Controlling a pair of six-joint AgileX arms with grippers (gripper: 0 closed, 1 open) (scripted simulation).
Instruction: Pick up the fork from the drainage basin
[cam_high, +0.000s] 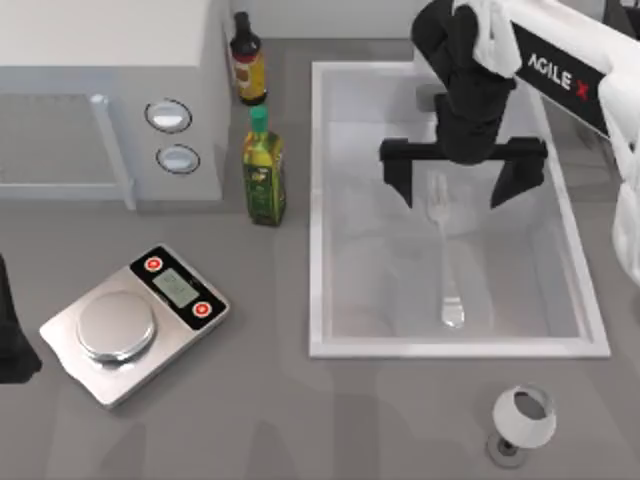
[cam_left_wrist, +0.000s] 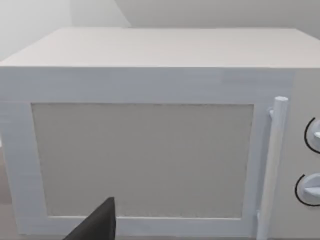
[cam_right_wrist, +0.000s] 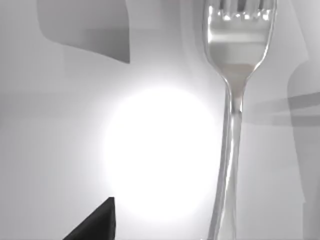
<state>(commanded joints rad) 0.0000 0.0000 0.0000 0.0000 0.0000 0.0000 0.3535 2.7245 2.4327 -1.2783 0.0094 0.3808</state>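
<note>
Right claw (cam_high: 463, 185), fingers spread wide, hovers over the slim silver metal fork (cam_high: 447, 262) lying in the white rectangular drainage basin (cam_high: 318, 200), straddling its tines to grip.

Basin floor: the drainage basin (cam_high: 325, 200) lies bare around the fork (cam_high: 446, 262), open from above
Walls: raised rim on every side
Left of basin: green bottle (cam_high: 265, 170) and dark bottle (cam_high: 248, 60) stand near the rim
Over fork: right gripper (cam_high: 462, 180), fingers spread

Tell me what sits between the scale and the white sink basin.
Top view: bare grey tabletop between the square silver kitchen scale and the white rectangular drainage basin; the green oil bottle stands farther back.
</note>
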